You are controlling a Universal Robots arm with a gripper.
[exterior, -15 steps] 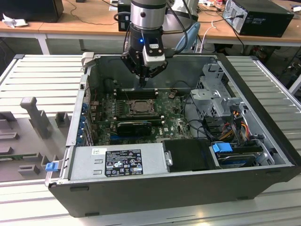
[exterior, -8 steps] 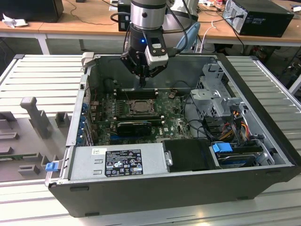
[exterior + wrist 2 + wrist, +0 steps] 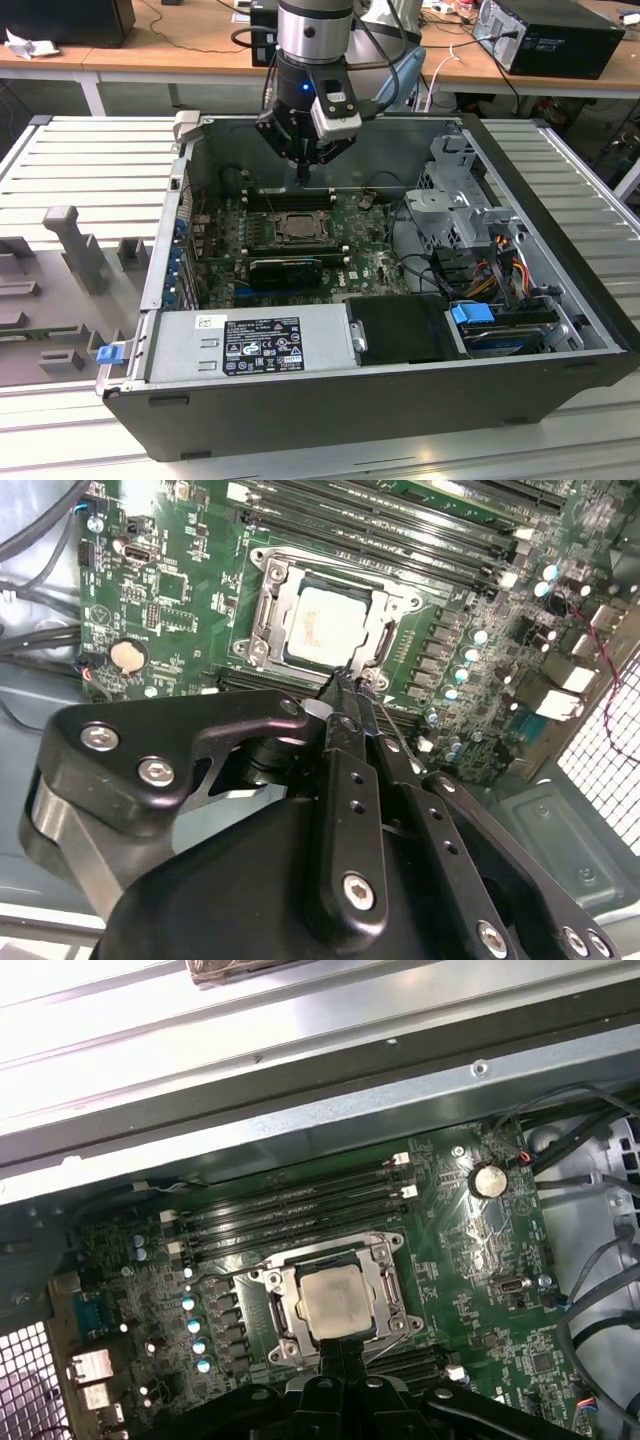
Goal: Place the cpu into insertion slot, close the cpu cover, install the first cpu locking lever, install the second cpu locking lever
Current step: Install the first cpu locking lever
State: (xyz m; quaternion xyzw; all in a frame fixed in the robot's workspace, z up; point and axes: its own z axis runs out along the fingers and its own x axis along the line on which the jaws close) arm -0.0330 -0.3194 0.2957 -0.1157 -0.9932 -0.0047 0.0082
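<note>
In the exterior view the gripper (image 3: 303,172) is hanging at upper centre. Just below it in the frame, the chip (image 3: 297,228) is sitting in the socket (image 3: 265,575), with the cover (image 3: 385,1290) lying flat around it. The fingers are pressing together with nothing visible between them, and the tips are hovering by the socket's edge. Any push landing off line is risking a scraped chip face or a bent cover. I cannot tell whether the levers are latched.

Tan-silver cpu (image 3: 336,1301), green circuit board (image 3: 486,1256)
</note>
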